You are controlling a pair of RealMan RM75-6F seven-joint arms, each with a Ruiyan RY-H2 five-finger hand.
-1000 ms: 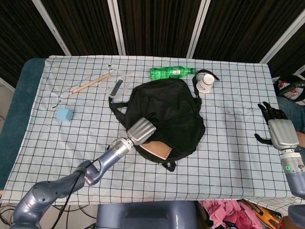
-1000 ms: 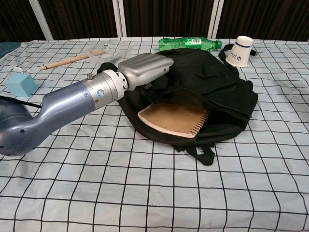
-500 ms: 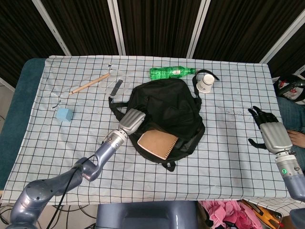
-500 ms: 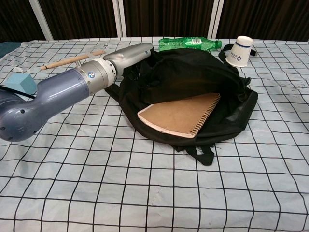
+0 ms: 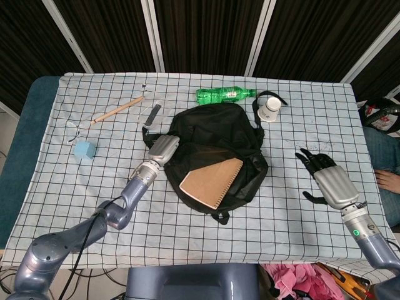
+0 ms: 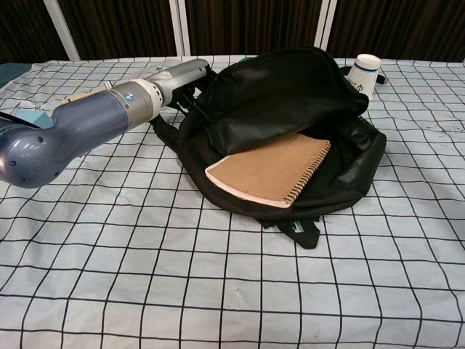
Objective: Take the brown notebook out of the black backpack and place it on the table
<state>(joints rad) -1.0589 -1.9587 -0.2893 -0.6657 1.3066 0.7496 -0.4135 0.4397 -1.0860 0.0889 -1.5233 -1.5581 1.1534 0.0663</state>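
Just right of the left hand [image 5: 162,150], which grips the backpack's [image 5: 215,134] raised edge, the notebook [image 5: 211,182] pokes halfway out. Well apart, the right hand [image 5: 329,182] hovers with fingers spread over the worktop [image 5: 294,206].

Lab test bench — checked tablecloth [image 5: 75,194], dark slatted panels [image 5: 206,31] behind.

No text can be read; the paper cup [image 6: 362,72] bears blue print (too small).

green bottle [image 5: 225,95], white paper cup [image 5: 269,110], wooden stick [image 5: 117,110], blue block [image 5: 84,150], checked tablecloth [image 5: 75,187]
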